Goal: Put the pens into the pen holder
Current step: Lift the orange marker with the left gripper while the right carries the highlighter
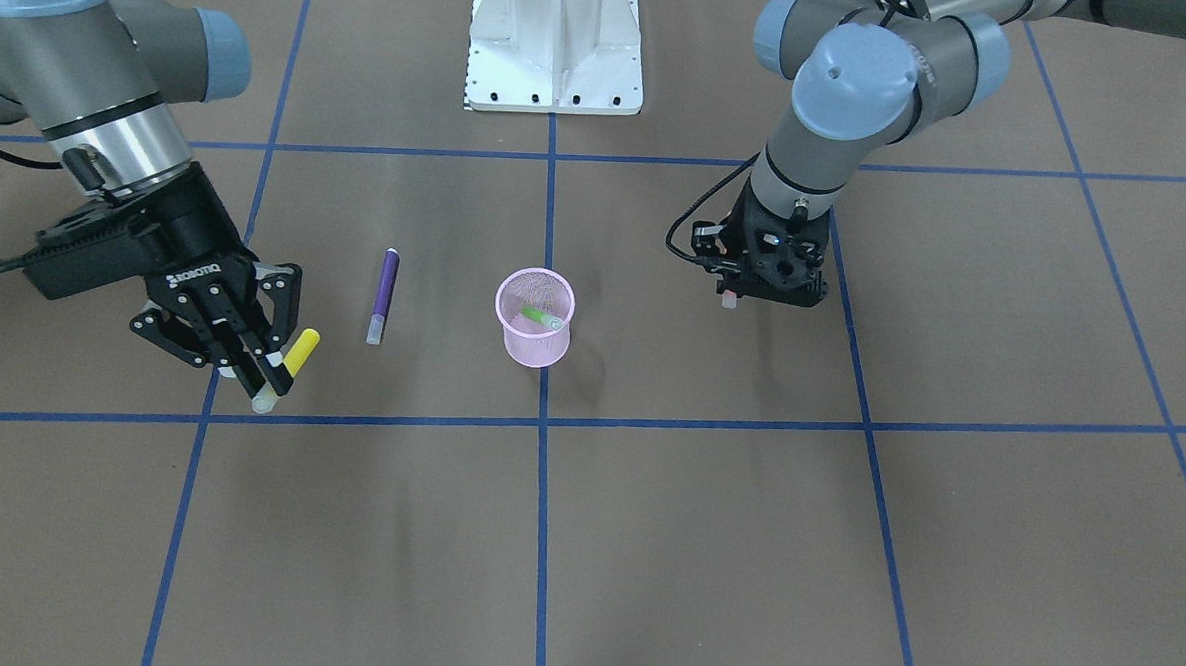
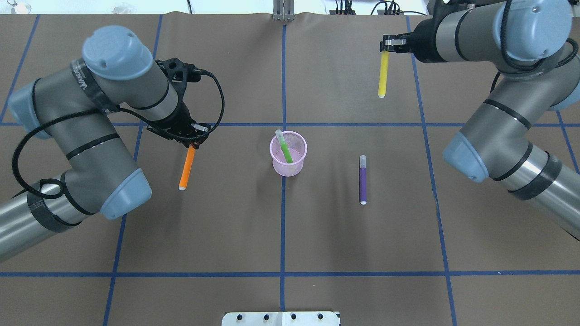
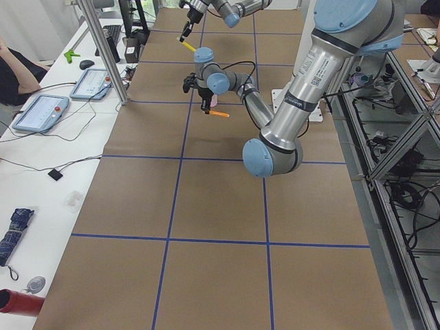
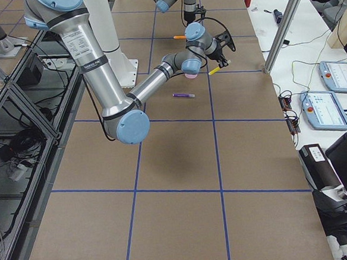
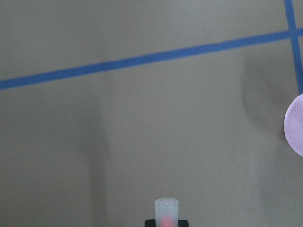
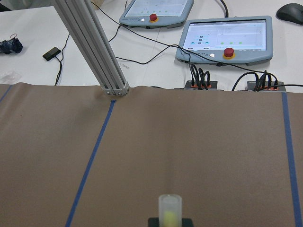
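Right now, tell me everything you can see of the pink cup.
The pink cup is small and round, made of translucent mesh with a rolled rim, and narrows slightly toward its base. It stands upright on the brown table, over the centre blue tape line, between the two arms. A green pen leans inside it, its pale cap poking above the rim. Nothing else touches the cup.

pen [image 2: 284,147] in holder [image 2: 294,168], second pen [image 2: 362,180] beside — apart

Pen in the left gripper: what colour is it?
Orange. The pen shows best in the overhead exterior view.
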Controlling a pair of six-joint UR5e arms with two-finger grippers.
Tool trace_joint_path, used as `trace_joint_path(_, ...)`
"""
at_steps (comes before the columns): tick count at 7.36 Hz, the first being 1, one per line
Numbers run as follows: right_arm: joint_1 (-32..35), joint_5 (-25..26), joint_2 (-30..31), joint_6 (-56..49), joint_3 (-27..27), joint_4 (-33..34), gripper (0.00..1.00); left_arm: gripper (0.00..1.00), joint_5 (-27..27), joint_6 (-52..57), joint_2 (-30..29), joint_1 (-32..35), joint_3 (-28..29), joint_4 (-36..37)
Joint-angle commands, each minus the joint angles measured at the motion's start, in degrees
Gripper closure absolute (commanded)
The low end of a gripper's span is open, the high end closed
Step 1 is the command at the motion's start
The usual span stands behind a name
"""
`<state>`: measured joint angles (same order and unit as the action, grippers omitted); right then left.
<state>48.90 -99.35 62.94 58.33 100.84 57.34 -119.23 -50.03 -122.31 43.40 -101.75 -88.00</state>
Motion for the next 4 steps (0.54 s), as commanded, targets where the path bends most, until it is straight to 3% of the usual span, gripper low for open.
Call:
trace_joint_path(1, -7.64, 11.15, -3.42, 1.35, 0.06, 0.23, 1.00, 1.00, 0.22, 0.46, -0.04, 3.53, 0.32, -0.24)
trace_joint_path(4, -17.75, 27.49, -5.02, 1.00, -0.11, -0.21, 1.00, 1.00, 0.31, 0.55, -0.21, 5.29, 1.11, -0.50)
